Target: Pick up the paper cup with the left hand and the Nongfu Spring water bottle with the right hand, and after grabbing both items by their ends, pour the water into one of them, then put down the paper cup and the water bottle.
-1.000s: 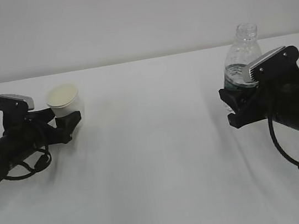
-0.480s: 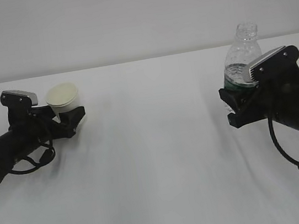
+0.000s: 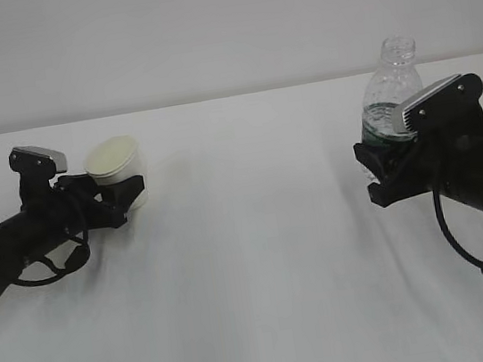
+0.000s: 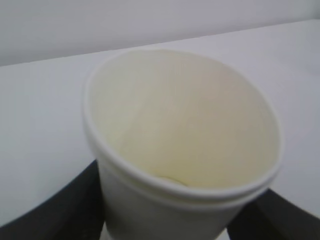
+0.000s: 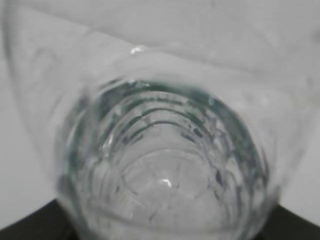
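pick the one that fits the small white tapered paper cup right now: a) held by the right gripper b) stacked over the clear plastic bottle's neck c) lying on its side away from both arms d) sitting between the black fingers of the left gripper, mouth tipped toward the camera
d: the small white tapered paper cup sits between the left gripper's black fingers, its cream inside tipped into view, far from the clear ribbed plastic bottle.

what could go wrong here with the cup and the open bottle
The paper cup sits tilted between the left tool's fingers; thin paper could crush or slip as the grip tightens. The Nongfu Spring water bottle has no cap and holds water, gripped low by the right tool, so a jerk could spill it.
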